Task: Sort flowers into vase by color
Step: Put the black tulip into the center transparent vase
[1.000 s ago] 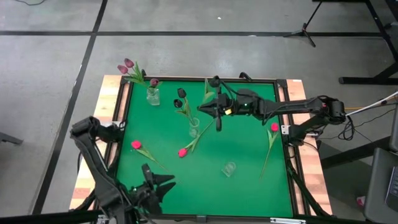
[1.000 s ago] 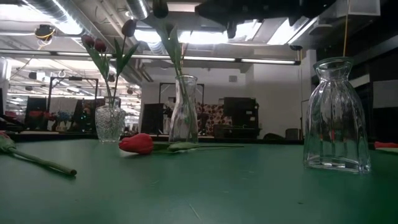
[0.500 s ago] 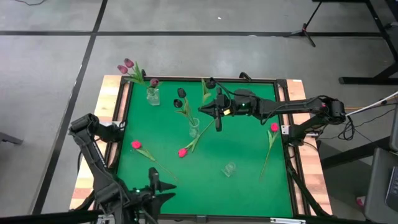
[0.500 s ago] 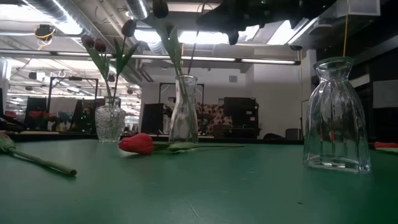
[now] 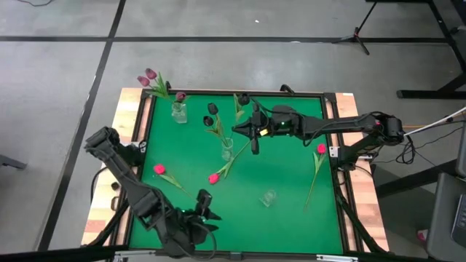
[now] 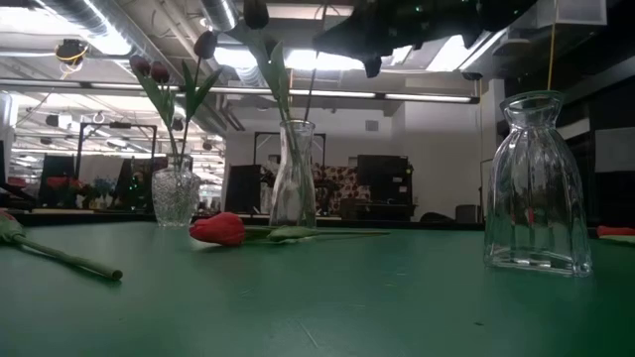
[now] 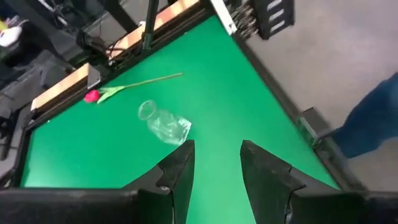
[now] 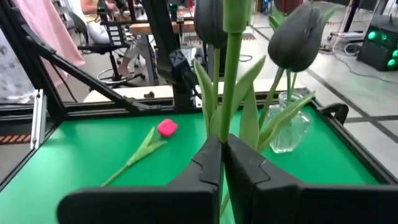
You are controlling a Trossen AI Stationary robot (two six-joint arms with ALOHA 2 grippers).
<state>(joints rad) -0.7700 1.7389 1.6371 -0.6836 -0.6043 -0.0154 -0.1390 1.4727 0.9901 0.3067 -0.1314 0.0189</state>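
My right gripper [image 5: 253, 132] is above the table's middle, shut on a near-black tulip [image 5: 243, 98]. That tulip's stem slants down to the mouth of the middle vase [image 6: 293, 174], which holds two other dark tulips [image 5: 211, 109]. Mauve tulips [image 5: 149, 76] stand in the far-left vase [image 5: 178, 111]. An empty vase [image 5: 268, 197] stands near the front. Three pink tulips [image 5: 159, 169], [image 5: 213, 177], [image 5: 321, 148] lie flat on the mat. My left gripper [image 7: 214, 165] hovers open at the near edge, left of the empty vase. My right gripper pinches the dark tulip's green stem [image 8: 225, 127] between its two fingers, well below the head [image 8: 210, 18]. The fingers come nearly level from the table's right and lie across the stem. The tulip stands nearly upright; whether its lower end [image 6: 304, 111] is inside the vase, I cannot tell.
The green mat has a dark raised frame [image 5: 335, 109] inside a wooden border. A person's blue-clad leg [image 7: 373, 118] stands on the floor by the middle of the table's near edge. Open mat lies between the empty vase and the right-hand pink tulip.
My left gripper has swung from the near left corner toward the table's right along the near edge, turning, still open. The dark tulip in my right gripper has tipped, its head going slightly left and its stem coming down to the middle vase's mouth.
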